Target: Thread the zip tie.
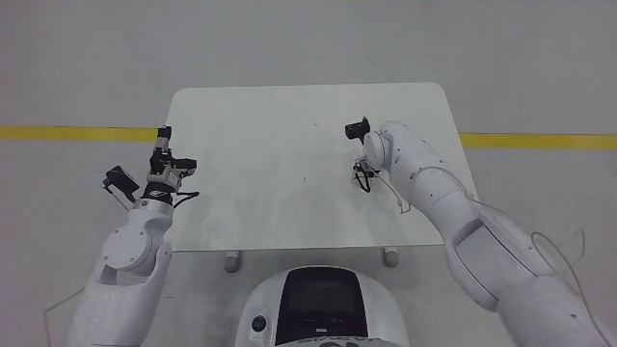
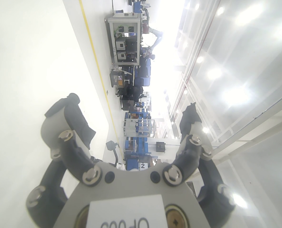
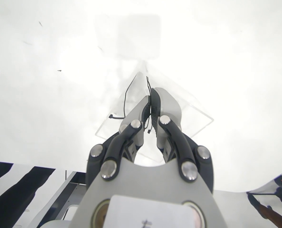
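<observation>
Between the pressed-together pads of the right claw (image 3: 151, 96) a thin black plastic zip tie (image 3: 124, 105) is pinched, so this claw is closed on it. From the pinch, two fine strands rise just past the fingertips. One long strand arcs out to one side of the claw and ends in a small dark knob. A short end hangs back between the fingers toward the claw's palm. Directly beneath the claw lies a clear, square-cornered plastic sheet (image 3: 198, 117), flat on the white rectangular table (image 1: 289, 135); whether the tie touches the sheet cannot be told. In the top view this claw points down over the table's right part, with its own cable showing as a small dark loop just beside it, on the robot's side. The left claw (image 2: 131, 100) stands at the table's left edge, well apart from the right claw and the tie. Its two dark-padded fingers are spread wide with nothing between them.
</observation>
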You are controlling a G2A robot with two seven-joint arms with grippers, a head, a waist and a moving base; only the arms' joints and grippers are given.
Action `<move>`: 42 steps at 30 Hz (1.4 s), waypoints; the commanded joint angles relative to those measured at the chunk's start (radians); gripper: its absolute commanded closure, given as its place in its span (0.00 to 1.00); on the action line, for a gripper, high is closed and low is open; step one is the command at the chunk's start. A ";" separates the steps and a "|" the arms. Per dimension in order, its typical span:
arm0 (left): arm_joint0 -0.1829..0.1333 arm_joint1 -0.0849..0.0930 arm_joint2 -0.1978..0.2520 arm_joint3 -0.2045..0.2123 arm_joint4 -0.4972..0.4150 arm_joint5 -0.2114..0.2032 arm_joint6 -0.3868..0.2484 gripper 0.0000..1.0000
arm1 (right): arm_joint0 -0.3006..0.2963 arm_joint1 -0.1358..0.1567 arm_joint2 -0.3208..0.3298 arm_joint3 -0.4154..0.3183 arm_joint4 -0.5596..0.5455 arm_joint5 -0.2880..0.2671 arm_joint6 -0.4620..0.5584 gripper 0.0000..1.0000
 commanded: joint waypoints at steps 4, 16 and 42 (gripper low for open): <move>0.000 0.000 0.000 0.000 0.000 0.000 0.000 0.00 | -0.012 0.014 0.017 -0.042 -0.019 0.007 0.017 1.00; 0.000 0.000 0.000 0.000 0.000 0.000 0.000 0.00 | -0.093 0.079 0.110 -0.209 -0.062 -0.011 0.034 1.00; 0.000 0.000 0.000 0.000 0.000 0.000 0.000 0.00 | -0.321 0.175 0.286 -0.573 -0.154 -0.035 -0.033 1.00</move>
